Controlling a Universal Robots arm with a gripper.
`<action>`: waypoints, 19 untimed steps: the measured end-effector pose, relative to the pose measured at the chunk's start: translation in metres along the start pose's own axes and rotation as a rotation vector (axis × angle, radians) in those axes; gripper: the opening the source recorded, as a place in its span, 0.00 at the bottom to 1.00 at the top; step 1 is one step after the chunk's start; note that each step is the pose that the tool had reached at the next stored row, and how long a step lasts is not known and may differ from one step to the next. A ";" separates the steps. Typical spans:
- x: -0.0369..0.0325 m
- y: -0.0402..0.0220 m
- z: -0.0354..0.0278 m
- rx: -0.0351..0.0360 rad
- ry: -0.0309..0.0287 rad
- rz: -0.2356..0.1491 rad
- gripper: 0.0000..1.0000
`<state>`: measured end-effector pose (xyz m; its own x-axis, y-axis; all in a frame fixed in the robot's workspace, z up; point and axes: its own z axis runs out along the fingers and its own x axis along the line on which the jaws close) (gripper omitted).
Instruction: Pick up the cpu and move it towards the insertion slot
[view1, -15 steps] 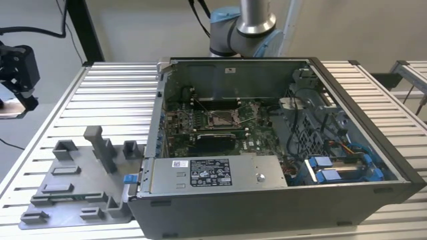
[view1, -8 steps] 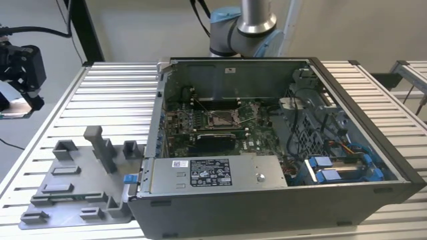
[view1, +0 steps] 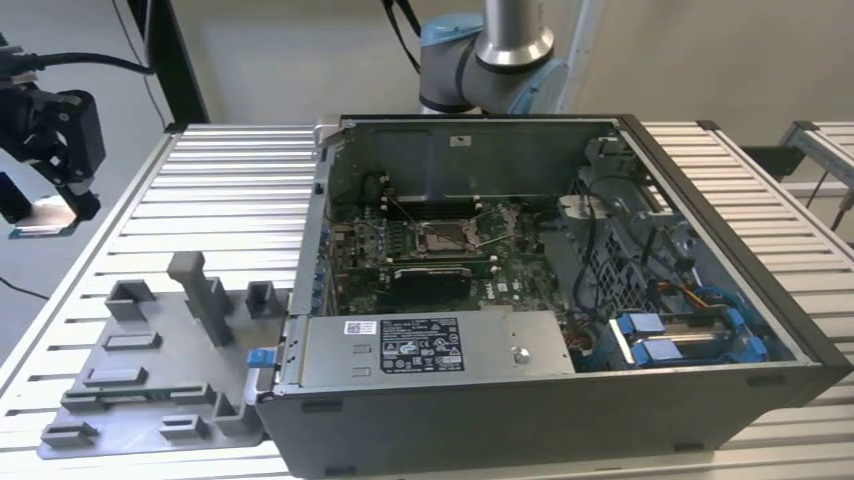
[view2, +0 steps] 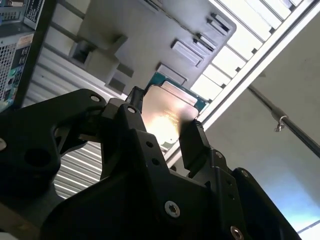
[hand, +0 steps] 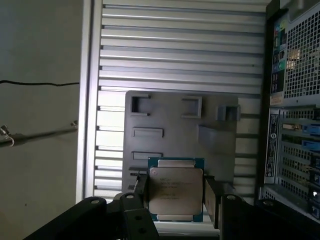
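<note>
One cpu or a whole stack? And what else is on the bench? (lurker)

Just one cpu (hand: 176, 189). It's pinched between the two fingers (hand: 141, 189) of my gripper (hand: 176, 196), one finger on each of two opposite edges, so the jaws are closed down to chip width. The rest of the count:
- one grey tray (view1: 147, 370) with a bunch of upright blocks
- one open computer case (view1: 534, 425)
- one insertion slot (view1: 447, 237) on the green motherboard (view1: 514, 270)
- one black rectangular recess (view1: 424, 282) just beside the slot
- one silver power-supply box (view1: 427, 345)

All of it sits on one slatted table (view1: 227, 190). (me)

Any writing on stuff? And which way is the chip pointing? (lurker)

There's faint print on the chip's silver face in the first wrist view and a printed label on the power-supply box. I'm not spelling either one out. The silver face is turned toward both wrist cameras, with a thin green border round it. It's pretty much square, so I can't tell you a long axis. In the exterior view the chip (view1: 43, 218) hangs roughly flat under my fingers. It's out past the table's edge at the exterior view's left, well apart from the case and the slot. In the first wrist view the tray shows behind it. (me)
</note>
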<state>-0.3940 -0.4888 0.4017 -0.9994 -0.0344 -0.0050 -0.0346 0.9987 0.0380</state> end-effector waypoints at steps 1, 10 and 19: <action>-0.0018 0.0000 0.0000 0.0000 0.0000 -0.001 0.00; -0.0286 -0.0004 0.0001 -0.0001 0.0016 -0.007 0.00; -0.0564 -0.0013 0.0002 -0.0002 0.0061 -0.013 0.00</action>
<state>-0.3376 -0.4882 0.4017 -0.9989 -0.0473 0.0006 -0.0473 0.9982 0.0382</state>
